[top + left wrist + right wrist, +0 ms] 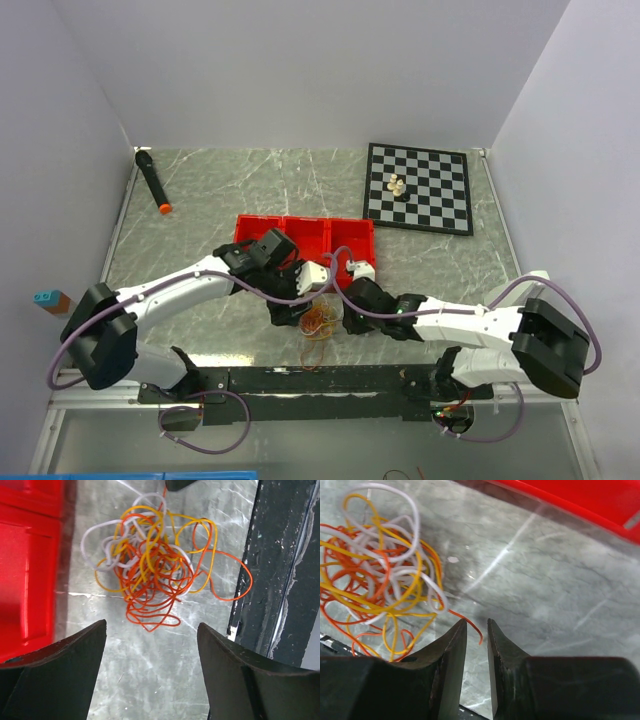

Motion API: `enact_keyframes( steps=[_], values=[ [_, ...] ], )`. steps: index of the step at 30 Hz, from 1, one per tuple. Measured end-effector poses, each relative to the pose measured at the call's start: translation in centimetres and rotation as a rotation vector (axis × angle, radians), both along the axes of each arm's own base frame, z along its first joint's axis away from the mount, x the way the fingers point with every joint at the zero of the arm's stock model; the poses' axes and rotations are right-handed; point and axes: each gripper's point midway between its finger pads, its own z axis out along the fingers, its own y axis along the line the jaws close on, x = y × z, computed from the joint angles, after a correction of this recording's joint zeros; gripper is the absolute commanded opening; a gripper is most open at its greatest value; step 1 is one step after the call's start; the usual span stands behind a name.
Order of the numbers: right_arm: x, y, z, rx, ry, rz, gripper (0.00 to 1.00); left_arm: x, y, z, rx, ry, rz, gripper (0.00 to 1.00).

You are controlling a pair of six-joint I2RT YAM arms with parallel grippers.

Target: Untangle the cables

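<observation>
The cables (320, 322) lie as one loopy clump of orange, yellow and white wires on the marble table, between the two wrists near the front edge. In the left wrist view the cables (150, 565) lie just ahead of my left gripper (151, 625), which stands wide open with only bare table between its fingers. In the right wrist view the cables (375, 575) sit to the left of my right gripper (476, 621). Its jaws are a narrow gap apart, and a loose orange wire end (470, 622) curls into that gap without being pinched.
Red bins (300, 235) stand right behind the grippers and show at the edge of both wrist views. A chessboard (418, 187) with a few pieces (398, 186) lies at the back right. A black microphone (152, 180) lies at the back left. A black rail (280, 570) runs along the front edge.
</observation>
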Motion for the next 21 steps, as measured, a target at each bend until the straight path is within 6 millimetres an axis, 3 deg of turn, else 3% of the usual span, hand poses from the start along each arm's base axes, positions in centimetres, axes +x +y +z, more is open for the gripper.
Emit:
enact_keyframes(
  steps=[5,8,10,14,16,21],
  values=[
    [-0.3,-0.7,-0.2,0.006,0.007,-0.032,0.3,0.0,-0.3,-0.6,0.005,-0.006,-0.009,0.8],
    [-0.3,-0.8,0.1,0.02,0.005,-0.042,0.3,0.2,-0.5,-1.0,0.009,-0.007,-0.006,0.76],
    [-0.3,-0.7,0.3,0.032,0.002,-0.047,0.31,0.5,-0.7,-1.3,0.008,-0.01,-0.003,0.67],
    [-0.5,-0.9,0.8,0.061,-0.013,-0.049,0.34,0.8,-0.9,-2.2,0.023,0.0,0.006,0.33],
    [-0.5,-0.9,1.4,0.086,-0.028,-0.047,0.38,0.6,-0.6,-3.0,0.05,0.015,0.006,0.22],
    [-0.3,-0.6,3.0,0.158,-0.071,-0.037,0.68,0.2,0.5,-5.0,0.115,0.036,0.014,0.06]
  ],
)
